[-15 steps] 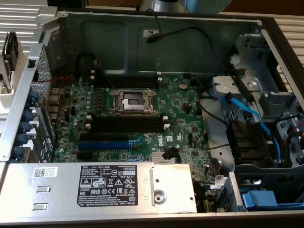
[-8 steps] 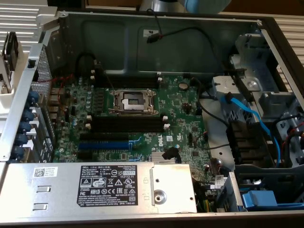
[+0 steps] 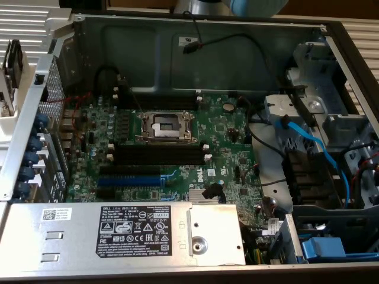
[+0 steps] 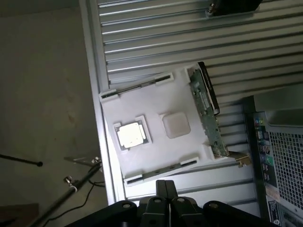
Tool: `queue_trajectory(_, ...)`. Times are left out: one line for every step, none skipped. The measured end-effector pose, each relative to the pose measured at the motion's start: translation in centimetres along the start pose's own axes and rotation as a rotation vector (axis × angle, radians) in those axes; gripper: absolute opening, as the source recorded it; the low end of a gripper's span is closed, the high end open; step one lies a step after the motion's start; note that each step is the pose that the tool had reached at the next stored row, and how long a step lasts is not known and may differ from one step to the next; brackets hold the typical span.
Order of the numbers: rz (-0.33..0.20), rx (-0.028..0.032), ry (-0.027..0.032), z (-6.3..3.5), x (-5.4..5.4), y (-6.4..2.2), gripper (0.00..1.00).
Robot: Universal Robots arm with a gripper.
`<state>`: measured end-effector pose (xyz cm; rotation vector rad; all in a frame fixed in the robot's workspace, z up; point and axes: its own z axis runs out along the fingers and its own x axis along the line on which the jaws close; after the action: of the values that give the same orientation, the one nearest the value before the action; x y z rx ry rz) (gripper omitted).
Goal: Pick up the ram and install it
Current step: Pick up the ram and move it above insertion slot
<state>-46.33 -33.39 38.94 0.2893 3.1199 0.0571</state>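
Hovering over the ribbed metal worktop, the tool is seen in the wrist view with its two black fingers pressed together and nothing pinched between them. A white tray is laid flat on the worktop beneath the camera. A silver processor chip is seated in one recess of the tray, and a pale square pad is set just beside it.

The ram is found on this tray, standing edge-on in the narrow holders along the tray's upper and lower edges. An expansion card's green board and white label are turned toward the camera, and a dark strip runs along its outer side. The ram is not touched by the tool, which is held well above it.

In the exterior view the case is shown open. The green motherboard is spread across the middle of the frame, with the processor socket set slightly left of centre. The long black memory slots are placed directly below the socket, and the blue expansion slot is seen below those, toward the lower left. The labelled power supply is stretched along the lower left of the frame, and blue cables are draped through the right half. Part of the arm is glimpsed at the upper edge.
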Motion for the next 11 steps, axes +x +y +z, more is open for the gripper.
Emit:
queue_trajectory(0.016,-0.0001,-0.0006,0.01,0.0,0.0,0.1)
queue_trajectory(0.031,-0.0006,-0.001,0.01,0.0,0.0,0.1)
queue_trajectory(0.043,-0.0018,-0.0011,0.01,0.01,0.0,0.1)
queue_trajectory(0.053,-0.0032,-0.0012,0.01,0.03,0.0,0.1)
queue_trajectory(0.062,-0.0047,-0.0013,0.01,0.03,0.0,0.1)
queue_trajectory(0.063,-0.0072,-0.0008,0.01,0.03,-0.01,0.1)
queue_trajectory(0.062,-0.0103,-0.0002,0.02,0.04,-0.01,0.1)
queue_trajectory(0.052,-0.0133,0.0009,0.02,0.04,-0.01,0.1)
queue_trajectory(0.037,-0.0168,0.0024,0.02,0.04,-0.01,0.1)
queue_trajectory(0.02,-0.0198,0.0037,0.02,0.04,0.0,0.1)
queue_trajectory(0.003,-0.0224,0.005,0.02,0.04,-0.01,0.1)
